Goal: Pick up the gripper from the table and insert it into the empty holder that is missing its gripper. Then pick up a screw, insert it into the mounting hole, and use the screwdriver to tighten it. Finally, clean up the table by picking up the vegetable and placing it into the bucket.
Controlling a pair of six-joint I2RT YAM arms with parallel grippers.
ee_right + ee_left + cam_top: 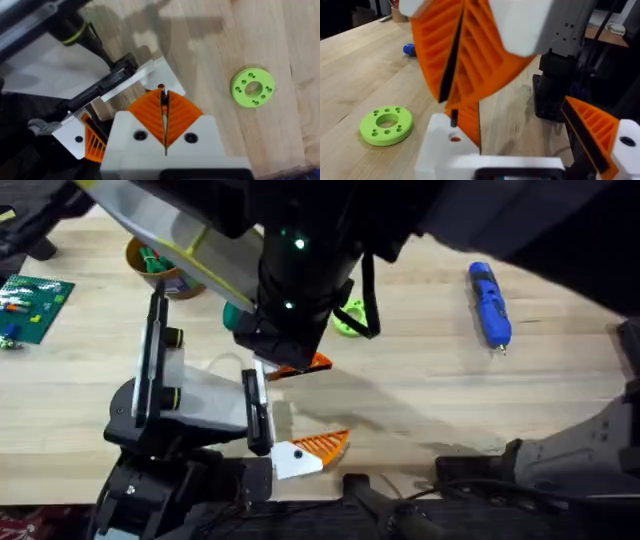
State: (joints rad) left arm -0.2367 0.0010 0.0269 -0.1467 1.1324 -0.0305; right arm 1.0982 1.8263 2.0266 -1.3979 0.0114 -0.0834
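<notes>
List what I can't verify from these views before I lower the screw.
1. Screw: mostly buried between the right gripper's pads in both wrist views. Its tip has not entered the hole.
2. Bucket: overhead, the right arm covers part of it; contents unreadable.
3. Vegetable: overhead, just a dark-green sliver beside that arm.
4. Screwdriver: tip too small overhead.
</notes>
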